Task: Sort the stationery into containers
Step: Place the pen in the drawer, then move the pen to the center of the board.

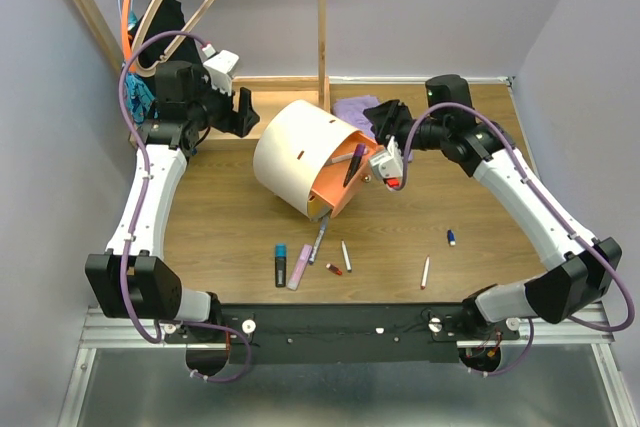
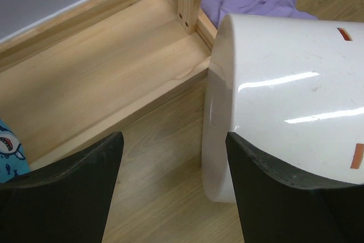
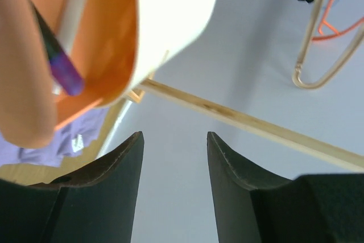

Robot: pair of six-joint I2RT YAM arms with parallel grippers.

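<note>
The cream-white drum container point(image 1: 298, 147) lies tilted on the table with its orange drawer point(image 1: 335, 192) pulled out. A purple marker point(image 1: 354, 162) and a white pen point(image 1: 343, 158) rest in the drawer, and the purple marker point(image 3: 63, 72) also shows in the right wrist view. My right gripper point(image 1: 386, 115) hangs open and empty just right of the drawer point(image 3: 108, 44), pointing at the wall point(image 3: 174, 135). My left gripper point(image 1: 243, 112) stands open beside the drum's back-left rim point(image 2: 227, 140), holding nothing point(image 2: 173, 135). A black marker point(image 1: 281, 265), pink marker point(image 1: 300, 267) and white pens point(image 1: 346, 255) lie loose in front.
A purple cloth point(image 1: 355, 107) lies behind the drum. A wooden tray point(image 2: 85, 78) and upright wooden post point(image 1: 323, 17) stand at the back. Another white pen point(image 1: 426, 272), a small blue item point(image 1: 452, 237) and a small red item point(image 1: 334, 269) lie on the table.
</note>
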